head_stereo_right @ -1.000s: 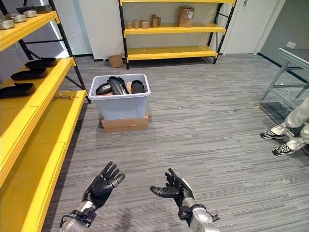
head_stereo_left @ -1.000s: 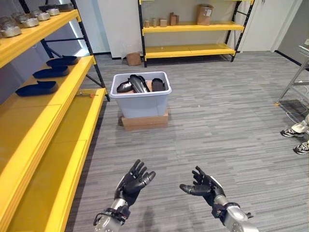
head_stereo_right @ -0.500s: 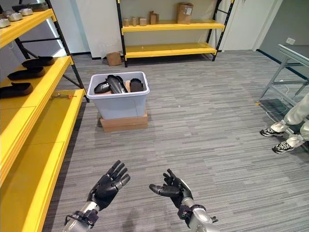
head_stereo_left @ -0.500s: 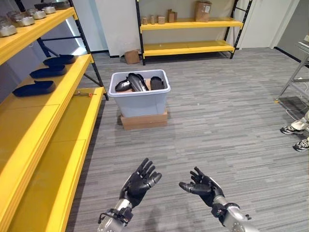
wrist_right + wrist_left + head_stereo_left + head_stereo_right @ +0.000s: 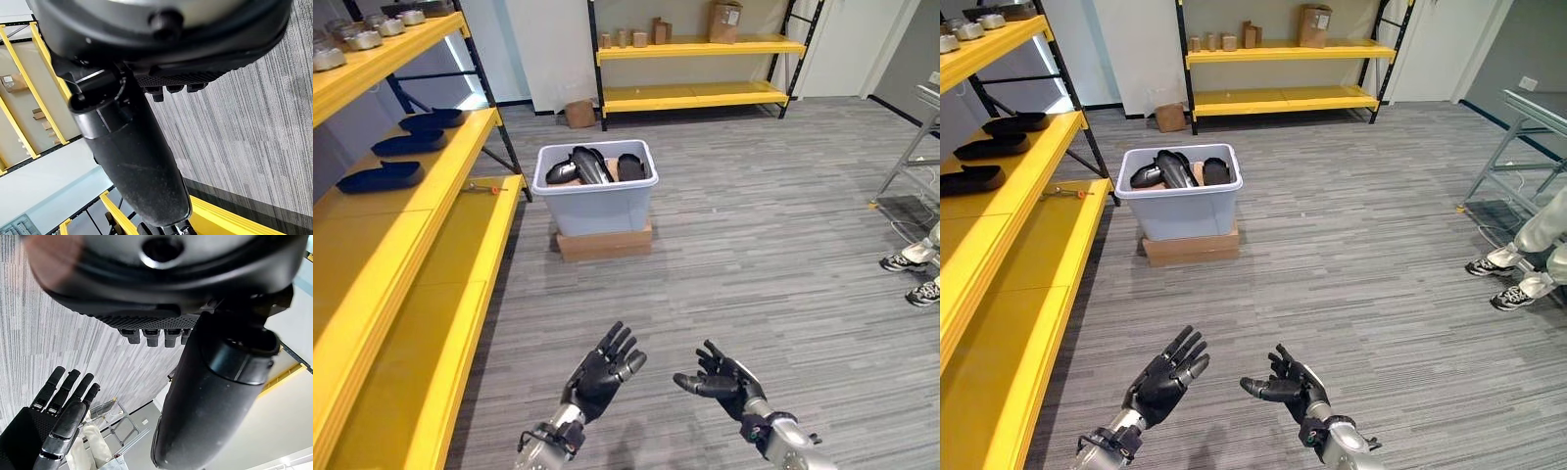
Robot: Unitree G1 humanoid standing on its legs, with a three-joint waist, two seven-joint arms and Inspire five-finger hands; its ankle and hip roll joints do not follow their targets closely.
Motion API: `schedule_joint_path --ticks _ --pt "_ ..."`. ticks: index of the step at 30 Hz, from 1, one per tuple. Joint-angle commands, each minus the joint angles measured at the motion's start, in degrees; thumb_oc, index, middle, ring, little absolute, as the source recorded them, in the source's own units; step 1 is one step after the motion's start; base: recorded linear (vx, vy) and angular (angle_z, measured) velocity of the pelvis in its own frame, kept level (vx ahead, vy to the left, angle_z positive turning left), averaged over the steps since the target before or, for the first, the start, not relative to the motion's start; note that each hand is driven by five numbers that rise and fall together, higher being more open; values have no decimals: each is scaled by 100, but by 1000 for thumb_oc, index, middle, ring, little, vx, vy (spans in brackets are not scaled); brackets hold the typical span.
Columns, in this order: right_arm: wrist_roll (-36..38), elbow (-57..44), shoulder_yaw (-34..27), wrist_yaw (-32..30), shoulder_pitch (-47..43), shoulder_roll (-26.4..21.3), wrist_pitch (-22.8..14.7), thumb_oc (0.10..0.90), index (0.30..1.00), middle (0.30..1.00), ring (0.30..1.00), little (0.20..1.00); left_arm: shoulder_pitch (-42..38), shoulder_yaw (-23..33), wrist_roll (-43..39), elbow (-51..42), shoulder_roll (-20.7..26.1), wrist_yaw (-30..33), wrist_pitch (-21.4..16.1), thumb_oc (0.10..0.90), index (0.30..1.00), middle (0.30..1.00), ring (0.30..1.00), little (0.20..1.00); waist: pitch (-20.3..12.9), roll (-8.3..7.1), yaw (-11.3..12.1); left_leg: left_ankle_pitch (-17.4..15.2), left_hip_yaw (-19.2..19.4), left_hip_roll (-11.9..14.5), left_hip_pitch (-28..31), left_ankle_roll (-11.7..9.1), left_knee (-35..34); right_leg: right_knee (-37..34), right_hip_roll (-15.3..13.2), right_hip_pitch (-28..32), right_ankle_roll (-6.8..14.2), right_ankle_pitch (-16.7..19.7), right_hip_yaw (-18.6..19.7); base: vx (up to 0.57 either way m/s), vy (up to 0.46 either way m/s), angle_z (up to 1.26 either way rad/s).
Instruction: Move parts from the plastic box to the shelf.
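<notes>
Fingers of left hand (image 5: 599, 374) and right hand (image 5: 720, 379) were spread, holding nothing | dark parts (image 5: 592, 166) lay in plastic box (image 5: 595, 204), well ahead | step: standing still | next: close on box, grasp one part for yellow shelf (image 5: 421, 196).

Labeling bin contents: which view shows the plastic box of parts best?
The left eye view: the plastic box sits whole on its cardboard base, with the dark parts visible over the rim. The right eye view shows the same scene from slightly aside. The wrist views look along the open left hand and right hand at floor and shelving.
</notes>
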Motion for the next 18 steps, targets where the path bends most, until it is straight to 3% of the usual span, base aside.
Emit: schedule_joint_path --ticks 1,14,18 --pt "-46 -826 61 226 -369 -54 -425 900 1000 1000 1000 1000 -471 51 -585 -372 -31 -278 -467 900 1000 1000 1000 1000 -271 -147 -36 -124 -29 263 136 -220 -41 -6 -419 -243 396 364 -93 0 0 0" --pt "20 -933 -35 303 -322 -60 -399 900 1000 1000 1000 1000 -452 331 -618 -269 -137 -49 -444 900 1000 1000 1000 1000 -260 -182 4 -131 -34 213 193 -207 -41 -6 -482 -176 413 367 -140 14 50 1" --pt "-78 -974 -73 268 -330 -74 -381 900 1000 1000 1000 1000 -463 310 -1179 -256 -219 -155 -251 900 1000 1000 1000 1000 -231 -205 -13 -138 -37 167 222 -166 -41 -6 -515 -90 409 374 -142 36 125 5"
